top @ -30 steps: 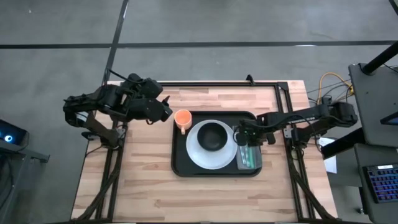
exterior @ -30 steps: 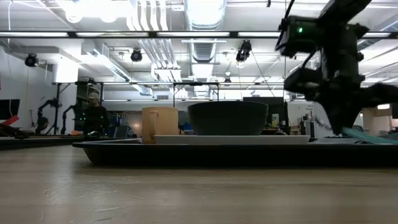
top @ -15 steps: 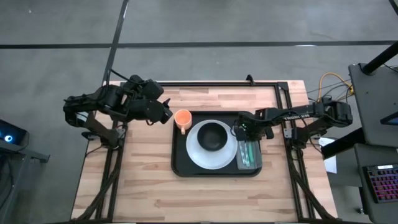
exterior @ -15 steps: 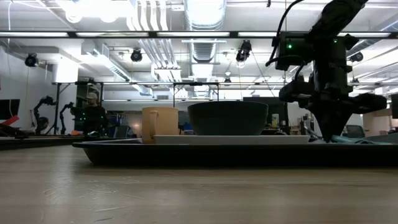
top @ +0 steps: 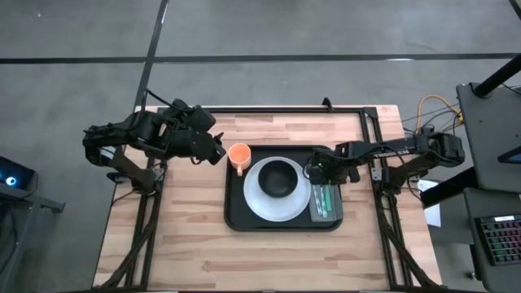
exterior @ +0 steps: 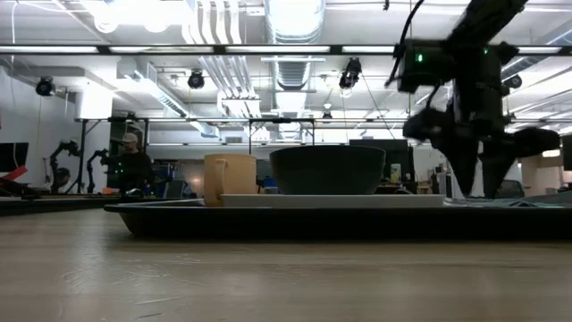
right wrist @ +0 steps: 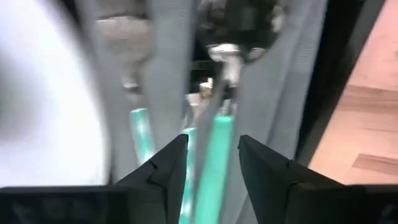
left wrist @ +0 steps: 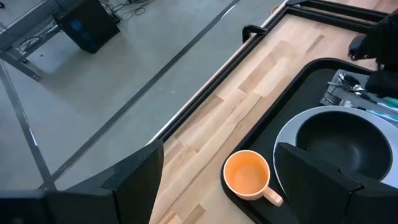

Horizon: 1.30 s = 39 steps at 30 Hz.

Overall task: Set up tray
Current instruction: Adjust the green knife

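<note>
The black tray (top: 236, 218) lies flat at the table's middle. On it sits a white plate (top: 257, 203) carrying a black bowl (top: 279, 177). An orange cup (top: 238, 155) stands upright in the tray's far-left corner. Teal-handled cutlery (top: 324, 202) lies on a grey napkin along the tray's right side. My right gripper (top: 313, 172) is open, low over the far end of the cutlery (right wrist: 217, 134), fingers pointing down. My left gripper (top: 220, 151) is open and hovers left of the cup (left wrist: 247, 175). My right gripper comes from above with one teal handle (right wrist: 214, 143) showing between its two fingers (right wrist: 165, 168). The view is blurred, and I cannot tell whether the fingers touch the handle or the napkin.
Bare wooden table (top: 171, 236) stretches to the left of and in front of the tray. A black frame rail (top: 285, 108) runs along the far edge. In the low view the tray's rim (exterior: 268, 219) fills the width, and a person (exterior: 134, 165) stands far off in the room.
My right gripper has moved only a little, staying low over the far end of the cutlery. The tray, plate, bowl and cup have stayed where they were.
</note>
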### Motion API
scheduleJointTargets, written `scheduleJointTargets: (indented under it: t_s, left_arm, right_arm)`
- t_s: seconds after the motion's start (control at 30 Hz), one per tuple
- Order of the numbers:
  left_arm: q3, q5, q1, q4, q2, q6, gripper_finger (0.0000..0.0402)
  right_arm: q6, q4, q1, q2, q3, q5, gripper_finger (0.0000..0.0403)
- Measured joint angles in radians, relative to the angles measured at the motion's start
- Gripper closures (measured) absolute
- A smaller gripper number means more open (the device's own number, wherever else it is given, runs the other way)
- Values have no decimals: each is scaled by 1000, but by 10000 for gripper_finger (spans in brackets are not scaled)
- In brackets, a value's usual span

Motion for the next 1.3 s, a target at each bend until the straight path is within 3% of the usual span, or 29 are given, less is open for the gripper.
scheduleJointTargets:
  t_s: [0.1,0.27,0.4,0.6,0.77,0.97,1.3]
  left_arm:
    - [0,-6,0,0,0,1,118]
    - [0,-51,0,-5,-10,-5,118]
    - [-8,-124,0,-8,-17,8,118]
    - [-115,-166,0,-7,-59,13,118]
    - [-258,-154,0,-8,-101,-22,118]
    - [-364,-129,0,-8,-141,-145,118]
    - [-362,-121,0,-7,-149,-156,118]
  right_arm:
    - [3,-15,31,-59,40,44,261]
    - [15,-107,120,-188,110,263,251]
    - [31,-116,190,-278,113,366,239]
    - [-15,-114,321,-361,98,529,215]
    - [14,-105,325,-322,27,461,204]
    - [16,93,336,-231,-11,424,211]
    - [29,121,339,-70,-13,374,213]
